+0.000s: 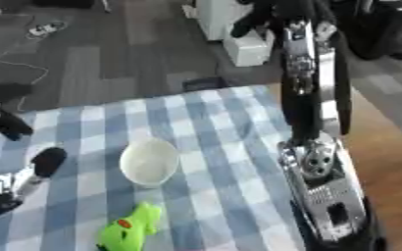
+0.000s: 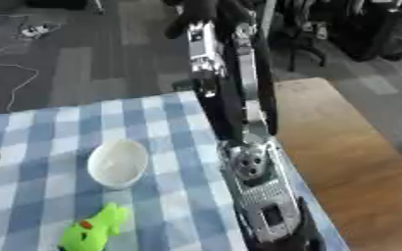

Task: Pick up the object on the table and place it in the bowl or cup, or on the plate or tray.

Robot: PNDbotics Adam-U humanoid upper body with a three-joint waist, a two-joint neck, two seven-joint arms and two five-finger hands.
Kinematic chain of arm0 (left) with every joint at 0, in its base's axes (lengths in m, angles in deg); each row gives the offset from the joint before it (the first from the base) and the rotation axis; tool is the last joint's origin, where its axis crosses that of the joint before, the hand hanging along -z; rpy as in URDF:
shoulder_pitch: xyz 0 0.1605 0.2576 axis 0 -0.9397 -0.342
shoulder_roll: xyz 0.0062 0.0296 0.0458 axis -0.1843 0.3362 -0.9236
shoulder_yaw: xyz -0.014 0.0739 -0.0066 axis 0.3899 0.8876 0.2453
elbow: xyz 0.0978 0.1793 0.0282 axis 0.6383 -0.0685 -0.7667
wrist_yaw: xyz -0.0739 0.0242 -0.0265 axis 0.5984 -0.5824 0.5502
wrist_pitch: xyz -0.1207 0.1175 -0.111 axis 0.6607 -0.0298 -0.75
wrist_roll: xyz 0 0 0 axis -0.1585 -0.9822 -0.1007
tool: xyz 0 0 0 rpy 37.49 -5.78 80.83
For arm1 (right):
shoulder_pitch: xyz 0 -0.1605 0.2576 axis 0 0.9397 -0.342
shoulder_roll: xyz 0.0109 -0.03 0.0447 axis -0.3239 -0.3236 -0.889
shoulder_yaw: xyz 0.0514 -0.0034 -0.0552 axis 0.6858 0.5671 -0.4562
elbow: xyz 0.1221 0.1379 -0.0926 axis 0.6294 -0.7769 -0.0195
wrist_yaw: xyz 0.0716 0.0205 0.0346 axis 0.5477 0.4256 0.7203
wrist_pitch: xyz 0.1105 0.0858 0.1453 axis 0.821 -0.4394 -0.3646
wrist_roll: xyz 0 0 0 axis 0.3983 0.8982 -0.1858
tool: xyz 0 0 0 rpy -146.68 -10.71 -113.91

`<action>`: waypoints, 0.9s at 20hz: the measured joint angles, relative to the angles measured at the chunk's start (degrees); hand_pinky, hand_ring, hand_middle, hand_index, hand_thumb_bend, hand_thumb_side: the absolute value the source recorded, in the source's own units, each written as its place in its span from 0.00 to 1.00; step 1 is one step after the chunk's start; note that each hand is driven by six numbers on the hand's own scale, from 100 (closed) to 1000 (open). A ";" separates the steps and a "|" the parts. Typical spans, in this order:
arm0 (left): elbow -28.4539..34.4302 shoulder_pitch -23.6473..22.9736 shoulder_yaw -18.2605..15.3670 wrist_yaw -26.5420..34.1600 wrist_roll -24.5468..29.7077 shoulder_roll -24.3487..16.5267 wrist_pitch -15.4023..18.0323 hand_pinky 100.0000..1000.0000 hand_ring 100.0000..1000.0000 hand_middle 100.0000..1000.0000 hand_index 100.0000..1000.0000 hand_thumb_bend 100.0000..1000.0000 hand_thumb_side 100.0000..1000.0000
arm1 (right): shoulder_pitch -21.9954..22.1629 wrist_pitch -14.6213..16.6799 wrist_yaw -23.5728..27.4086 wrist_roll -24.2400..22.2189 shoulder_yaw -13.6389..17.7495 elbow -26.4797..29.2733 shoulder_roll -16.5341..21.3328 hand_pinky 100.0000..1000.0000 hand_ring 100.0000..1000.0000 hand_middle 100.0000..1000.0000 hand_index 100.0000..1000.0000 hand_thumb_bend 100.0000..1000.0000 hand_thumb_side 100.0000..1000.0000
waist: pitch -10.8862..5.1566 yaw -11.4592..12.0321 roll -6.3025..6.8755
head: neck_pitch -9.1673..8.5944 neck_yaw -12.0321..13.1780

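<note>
A bright green toy animal (image 1: 132,228) with an orange spot lies on the blue-and-white checked cloth (image 1: 213,142) near the front edge. Just behind it stands an empty white bowl (image 1: 149,161). My right arm (image 1: 312,147) rises from the lower right, and its hand (image 1: 269,17) is high above the table's far edge, well away from both. My left hand (image 1: 15,184) is in the air at the left edge, left of the bowl, fingers straight and spread, holding nothing.
Bare wooden tabletop (image 2: 350,157) shows to the right of the cloth. Beyond the table, on the grey floor, are a white box (image 1: 247,46) and some cables (image 1: 46,28). Dark equipment fills the far right corner.
</note>
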 measured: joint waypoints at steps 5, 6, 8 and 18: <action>0.00 0.00 0.62 -3.23 7.67 0.00 -2.11 0.38 0.46 0.73 0.84 0.51 0.86 | 0.01 -0.01 -0.02 -0.05 0.00 0.00 0.05 0.50 0.40 0.54 0.62 0.00 0.91 | 0.00 0.08 0.10 | 2.11 1.53; 0.00 -0.09 0.80 -3.47 8.62 0.01 -2.04 0.38 0.46 0.73 0.84 0.51 0.85 | 0.01 -0.02 -0.02 -0.06 0.00 0.00 0.09 0.50 0.40 0.54 0.62 0.00 0.91 | 0.00 0.08 0.10 | 2.60 1.65; 0.00 -0.43 1.28 -3.77 10.14 0.04 -1.66 0.38 0.46 0.73 0.84 0.51 0.85 | 0.01 -0.07 -0.02 -0.11 0.00 0.00 0.26 0.50 0.40 0.54 0.62 0.00 0.91 | 0.01 0.08 0.10 | 3.56 1.67; 0.00 -0.96 3.42 -4.12 17.01 0.88 -0.60 0.40 0.48 0.75 0.86 0.52 0.84 | 0.01 0.05 0.00 0.04 0.00 0.00 0.29 0.50 0.40 0.54 0.62 0.00 0.91 | 0.10 -0.25 -0.15 | 5.78 2.67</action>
